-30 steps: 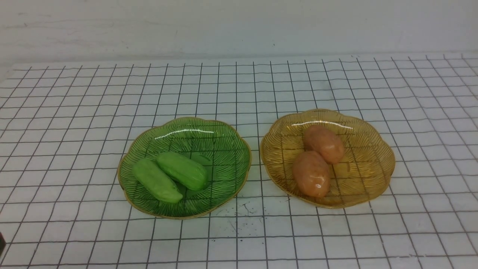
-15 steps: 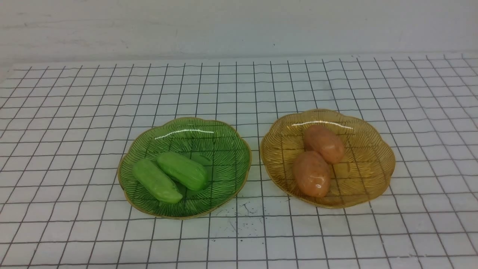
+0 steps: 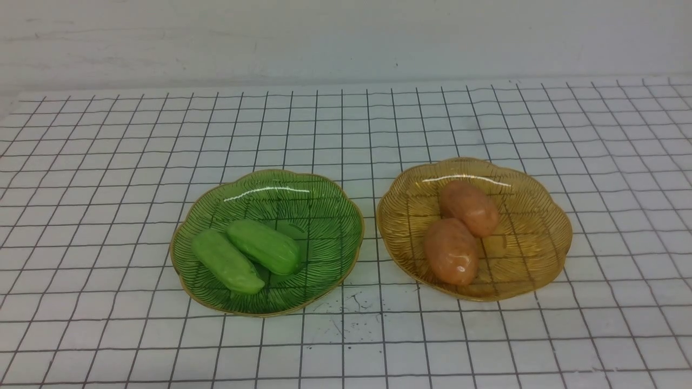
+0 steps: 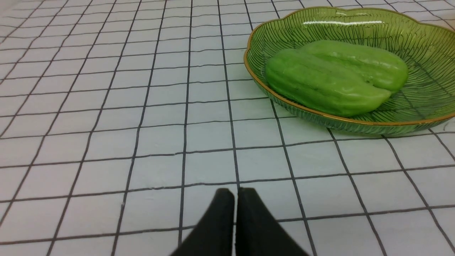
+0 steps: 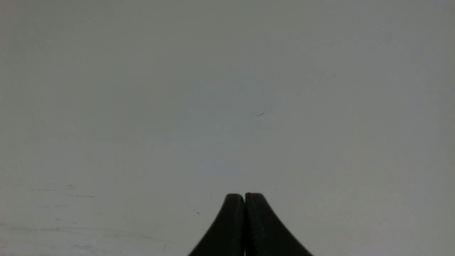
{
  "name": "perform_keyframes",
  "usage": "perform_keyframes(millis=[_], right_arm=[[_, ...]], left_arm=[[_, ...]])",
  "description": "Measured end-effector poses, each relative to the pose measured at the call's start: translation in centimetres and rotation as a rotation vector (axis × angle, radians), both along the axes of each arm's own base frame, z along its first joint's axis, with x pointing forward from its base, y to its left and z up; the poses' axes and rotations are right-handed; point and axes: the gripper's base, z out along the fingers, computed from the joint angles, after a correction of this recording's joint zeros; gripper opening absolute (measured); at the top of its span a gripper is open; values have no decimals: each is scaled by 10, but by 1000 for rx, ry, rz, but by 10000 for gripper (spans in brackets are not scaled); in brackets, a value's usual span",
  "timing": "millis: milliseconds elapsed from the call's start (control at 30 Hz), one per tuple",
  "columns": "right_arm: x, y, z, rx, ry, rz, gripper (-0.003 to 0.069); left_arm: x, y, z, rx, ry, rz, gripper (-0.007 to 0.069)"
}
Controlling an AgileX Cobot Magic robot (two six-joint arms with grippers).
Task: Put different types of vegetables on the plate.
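Two light-green ridged vegetables (image 3: 227, 262) (image 3: 265, 246) lie side by side in a green glass plate (image 3: 319, 205). Two orange-brown potato-like vegetables (image 3: 451, 251) (image 3: 468, 208) lie in an amber glass plate (image 3: 535, 237) to its right. Neither gripper shows in the front view. In the left wrist view my left gripper (image 4: 235, 192) is shut and empty, low over the grid cloth, well short of the green plate (image 4: 426, 46) and its green vegetables (image 4: 323, 81). In the right wrist view my right gripper (image 5: 244, 196) is shut and empty, facing a plain grey surface.
A white cloth with a black grid (image 3: 108, 162) covers the table, ending at a pale wall (image 3: 346, 38) behind. Small dark specks mark the cloth (image 3: 346, 313) in front of the green plate.
A dark bit at the lower left edge of the front view one second ago has gone out of view. Plates and vegetables have not moved.
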Motion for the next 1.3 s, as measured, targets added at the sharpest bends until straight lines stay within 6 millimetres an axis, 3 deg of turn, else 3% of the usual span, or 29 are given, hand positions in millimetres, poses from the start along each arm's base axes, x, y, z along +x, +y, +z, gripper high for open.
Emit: perform_keyframes(millis=[367,567,767,967,1033,1300], right_arm=[[0,0,0,-6,-1,-3,-15],[4,0,-7,-132,19,-83,-15],[28,0,-58,-257,213,-194,-15],[48,-1,-137,-283,470,-214,-15],[49,-1,-151,-258,530,-209,-15],[49,-3,-158,-138,589,-220,-15]], left_arm=[[0,0,0,0,0,0,-8],[0,0,0,0,0,0,-8],[0,0,0,0,0,0,-8],[0,0,0,0,0,0,-8],[0,0,0,0,0,0,-8],[0,0,0,0,-1,0,-8]])
